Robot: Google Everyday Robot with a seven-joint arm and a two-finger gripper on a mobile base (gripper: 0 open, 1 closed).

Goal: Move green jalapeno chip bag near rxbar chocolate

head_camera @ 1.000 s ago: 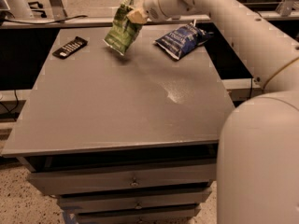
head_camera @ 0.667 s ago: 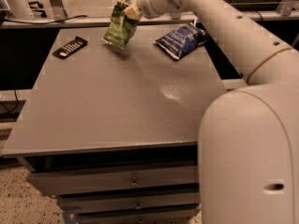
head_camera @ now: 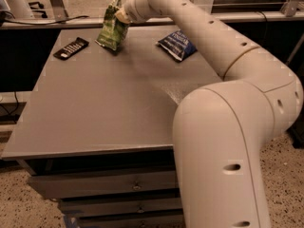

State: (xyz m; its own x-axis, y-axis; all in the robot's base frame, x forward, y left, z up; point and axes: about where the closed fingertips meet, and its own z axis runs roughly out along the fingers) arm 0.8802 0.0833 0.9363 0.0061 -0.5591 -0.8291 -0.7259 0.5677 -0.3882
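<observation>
**Up at the far edge of the table: chip bag's in the grip, bar sits off to the left**

Over at the back of the grey table (head_camera: 104,108), your gripper (head_camera: 121,16) is clamped on the upper right edge of the green jalapeno chip bag (head_camera: 110,31). The bag hangs from that pinch, tilted, with its top corner poking up past the gripper and its bottom end down by the tabletop. Can't tell from this angle if the bottom is actually touching the surface or sitting just off it, but the shadow is right under it.

The rxbar chocolate (head_camera: 71,48) is lying flat to the left of the bag, close to the table's left edge, angled a bit. There's a clear strip of tabletop between the two, so they're near each other but not touching.

On the other side you've got the dark blue chip bag (head_camera: 176,44), flat on the table, to the right of the green one and well apart from it. Your arm (head_camera: 228,56) passes right over and beside it on the way out to the gripper, and the big elbow section fills the lower right of the view.

Below the tabletop at the front you can see a stack of drawers (head_camera: 118,184), and a speckled floor (head_camera: 19,203) under that.
</observation>
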